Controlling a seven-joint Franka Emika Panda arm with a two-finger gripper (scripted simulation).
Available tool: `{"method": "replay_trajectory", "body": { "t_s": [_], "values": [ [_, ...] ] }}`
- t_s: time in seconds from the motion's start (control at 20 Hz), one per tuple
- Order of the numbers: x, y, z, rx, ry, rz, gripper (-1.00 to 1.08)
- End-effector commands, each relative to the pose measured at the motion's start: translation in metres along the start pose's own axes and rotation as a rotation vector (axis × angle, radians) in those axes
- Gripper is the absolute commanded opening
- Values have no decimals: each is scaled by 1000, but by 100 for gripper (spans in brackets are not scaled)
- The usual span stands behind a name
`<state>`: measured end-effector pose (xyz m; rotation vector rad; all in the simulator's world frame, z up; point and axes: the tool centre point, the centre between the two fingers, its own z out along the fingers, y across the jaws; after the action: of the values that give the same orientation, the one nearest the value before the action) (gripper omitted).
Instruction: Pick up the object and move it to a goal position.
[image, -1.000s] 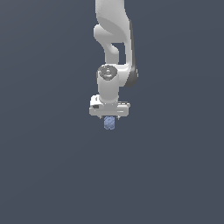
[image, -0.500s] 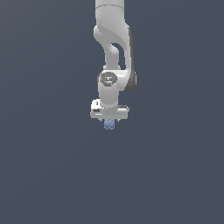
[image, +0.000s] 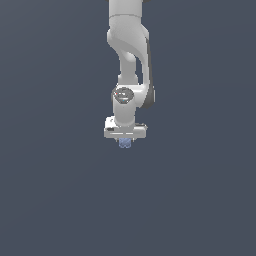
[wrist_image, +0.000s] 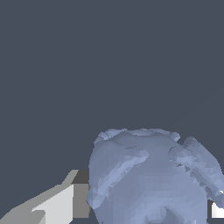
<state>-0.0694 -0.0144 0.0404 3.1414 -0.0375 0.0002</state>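
- Pale blue-purple is the colour of the object (image: 125, 143), with faint darker spots on it.
- It is small and stubby, thinner than the white gripper (image: 125, 141) above it.
- Up close, the object (wrist_image: 151, 179) looks bumpy and rounded, with folds and dents.
- It sits between the gripper's fingers (wrist_image: 65, 203), resting on the plain dark grey surface.
- The gripper is closed on the object, squeezing it from both sides.
- The white arm (image: 129, 60) hangs straight down.
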Motion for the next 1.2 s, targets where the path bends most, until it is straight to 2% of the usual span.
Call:
{"method": "replay_trajectory", "body": {
  "t_s": [0.0, 0.65, 1.15],
  "values": [
    [0, 0, 1, 0, 0, 0, -100],
    [3, 0, -10, 0, 1, 0, -100],
    [22, 3, -68, 0, 1, 0, -100]
  ]
}}
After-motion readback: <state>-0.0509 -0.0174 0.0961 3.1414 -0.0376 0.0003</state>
